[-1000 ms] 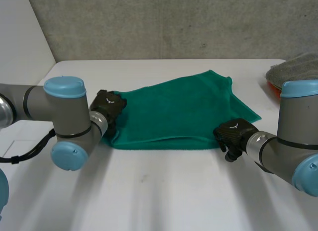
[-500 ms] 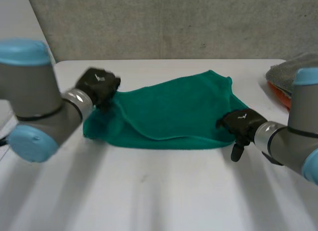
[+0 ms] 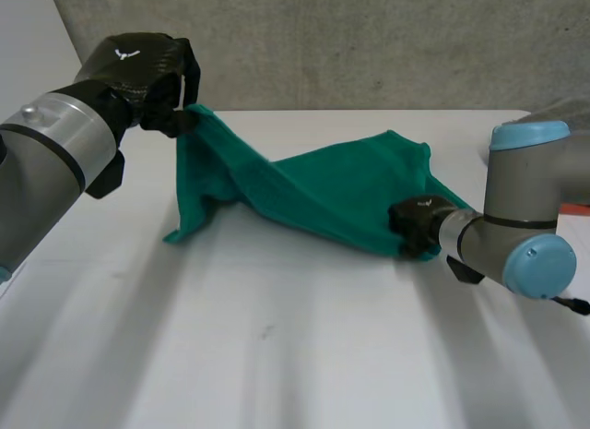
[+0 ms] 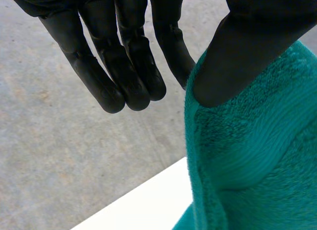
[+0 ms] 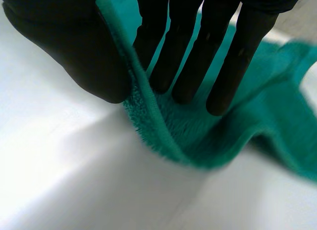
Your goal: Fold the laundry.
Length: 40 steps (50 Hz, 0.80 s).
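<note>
1. Towel (image 3: 332, 194), green, lies on the white table (image 3: 277, 355). Its right part rests flat and its left part rises in a slanting ridge.
2. We see the left hand (image 3: 138, 69) high above the far left of the table, in front of the grey wall (image 3: 369, 41). It has the towel's left corner, and the cloth hangs from it down to the tabletop.
3. In the left wrist view, its thumb (image 4: 237, 57) presses the towel's edge against the nearest finger, so we read a pinch on the towel. The other fingers (image 4: 124, 67) hang straight and free beside it.
4. We find the right hand (image 3: 417, 224) low at the towel's near right corner, just above the table.
5. In the right wrist view, its thumb (image 5: 74, 47) sits on one side of the towel's edge and its fingers (image 5: 198, 52) on the other. This hand also grips the towel.
</note>
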Available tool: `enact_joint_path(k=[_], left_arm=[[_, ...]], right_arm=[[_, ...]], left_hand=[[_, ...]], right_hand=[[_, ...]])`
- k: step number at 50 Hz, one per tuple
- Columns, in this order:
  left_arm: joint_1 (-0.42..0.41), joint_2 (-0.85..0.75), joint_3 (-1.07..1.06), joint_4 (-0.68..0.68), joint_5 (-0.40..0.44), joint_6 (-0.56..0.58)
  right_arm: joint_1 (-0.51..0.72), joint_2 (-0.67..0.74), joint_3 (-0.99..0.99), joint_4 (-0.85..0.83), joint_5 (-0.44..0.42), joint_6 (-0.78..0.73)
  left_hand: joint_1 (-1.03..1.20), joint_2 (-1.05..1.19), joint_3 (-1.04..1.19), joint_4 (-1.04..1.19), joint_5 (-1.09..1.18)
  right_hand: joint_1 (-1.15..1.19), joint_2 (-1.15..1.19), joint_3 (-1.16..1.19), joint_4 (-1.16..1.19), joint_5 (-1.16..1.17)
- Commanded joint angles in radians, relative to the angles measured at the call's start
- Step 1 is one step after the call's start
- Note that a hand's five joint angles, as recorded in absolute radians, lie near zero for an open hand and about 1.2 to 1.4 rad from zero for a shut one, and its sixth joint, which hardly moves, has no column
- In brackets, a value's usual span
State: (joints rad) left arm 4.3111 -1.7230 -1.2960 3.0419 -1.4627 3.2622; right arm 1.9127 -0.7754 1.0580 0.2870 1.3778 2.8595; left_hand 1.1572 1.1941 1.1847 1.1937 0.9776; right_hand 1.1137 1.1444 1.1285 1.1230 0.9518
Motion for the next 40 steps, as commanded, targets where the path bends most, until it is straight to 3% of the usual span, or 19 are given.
enact_joint_path(k=[1,5,11,15,24,27,28,31,32,36,40], left_arm=[[0.050,-0.095,0.047,0.103,-0.007,0.004],[0.105,-0.233,0.129,0.144,-0.051,0.008],[0.156,-0.369,0.172,0.126,-0.110,0.019],[0.180,-0.458,0.173,0.115,-0.133,0.033],[0.213,-0.598,0.149,0.109,-0.162,0.117],[0.214,-0.607,0.139,0.109,-0.162,0.149],[0.211,-0.603,0.132,0.107,-0.154,0.160],[0.202,-0.578,0.116,0.103,-0.146,0.172],[0.194,-0.554,0.103,0.100,-0.148,0.178],[0.183,-0.479,0.051,0.106,-0.148,0.191],[0.188,-0.406,0.005,0.127,-0.139,0.211]], right_arm=[[0.012,-0.083,-0.088,-0.107,0.035,0.011],[0.090,-0.261,-0.093,-0.211,0.041,-0.014],[0.199,-0.311,-0.093,-0.216,0.035,-0.078],[0.282,-0.257,-0.087,-0.177,0.033,-0.117],[0.334,-0.016,-0.145,-0.149,0.066,-0.155],[0.342,0.016,-0.182,-0.149,0.081,-0.157],[0.345,0.025,-0.203,-0.147,0.089,-0.157],[0.348,0.021,-0.222,-0.135,0.099,-0.154],[0.351,0.005,-0.228,-0.118,0.106,-0.152],[0.353,-0.057,-0.220,-0.069,0.119,-0.149],[0.342,-0.131,-0.178,-0.035,0.147,-0.125]], left_hand=[[0.239,0.202,0.212,0.203,0.244],[0.239,0.202,0.212,0.203,0.244],[0.239,0.202,0.212,0.203,0.244],[0.239,0.202,0.212,0.203,0.244],[0.239,0.202,0.212,0.203,0.244],[-0.114,-0.151,-0.142,-0.151,-0.109],[-0.354,-0.391,-0.382,-0.391,-0.349],[-0.462,-0.499,-0.490,-0.499,-0.457],[-0.526,-0.563,-0.554,-0.563,-0.521],[-0.685,-0.722,-0.713,-0.722,-0.680],[-0.770,-0.807,-0.798,-0.807,-0.765]], right_hand=[[0.283,0.252,0.268,0.273,0.270],[0.283,0.252,0.268,0.273,0.270],[0.283,0.252,0.268,0.273,0.270],[0.283,0.252,0.268,0.273,0.270],[0.283,0.252,0.268,0.273,0.270],[0.283,0.252,0.268,0.273,0.270],[0.140,0.109,0.125,0.131,0.127],[-0.292,-0.322,-0.306,-0.301,-0.304],[-0.564,-0.594,-0.578,-0.573,-0.576],[-0.935,-0.965,-0.950,-0.944,-0.947],[-0.939,-0.970,-0.954,-0.948,-0.952]])
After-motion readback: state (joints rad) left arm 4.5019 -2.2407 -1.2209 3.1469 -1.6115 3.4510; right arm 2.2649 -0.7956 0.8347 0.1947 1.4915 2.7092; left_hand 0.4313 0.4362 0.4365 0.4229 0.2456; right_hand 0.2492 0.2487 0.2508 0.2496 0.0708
